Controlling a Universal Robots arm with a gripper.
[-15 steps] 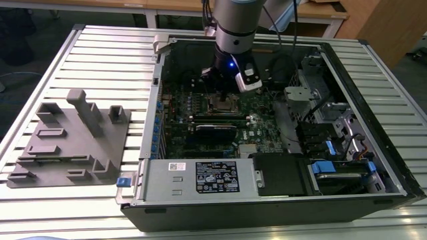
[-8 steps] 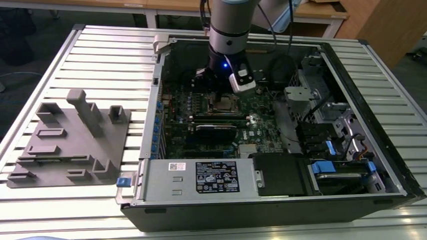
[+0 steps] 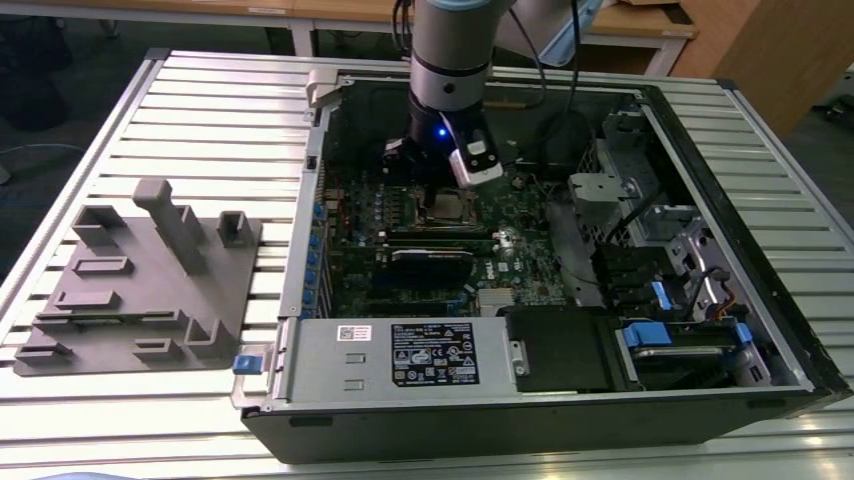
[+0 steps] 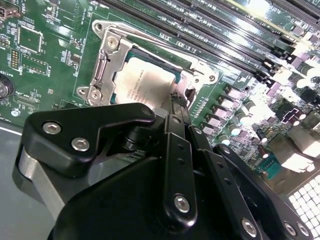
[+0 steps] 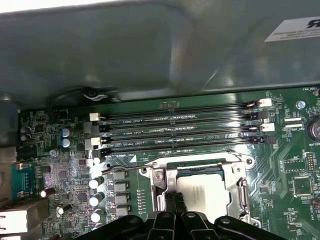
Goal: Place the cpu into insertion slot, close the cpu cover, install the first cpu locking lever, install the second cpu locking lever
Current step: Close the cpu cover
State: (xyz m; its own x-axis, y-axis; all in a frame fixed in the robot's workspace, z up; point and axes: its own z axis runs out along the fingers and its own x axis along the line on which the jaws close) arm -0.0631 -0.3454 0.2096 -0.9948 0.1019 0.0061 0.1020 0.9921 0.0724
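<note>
second wrist view: closed, empty end effector at the cpu cover framing the cpu; exterior view: grey fixture on bench.

- I see the cpu, a flat square chip with a silvery-tan top, lying level inside the insertion slot.
- The slot, silver-rimmed, sits on the green board, about midway across and toward its far edge in the exterior view.
- The cpu cover, a thin silver frame, lies flat around the chip's top.
</note>
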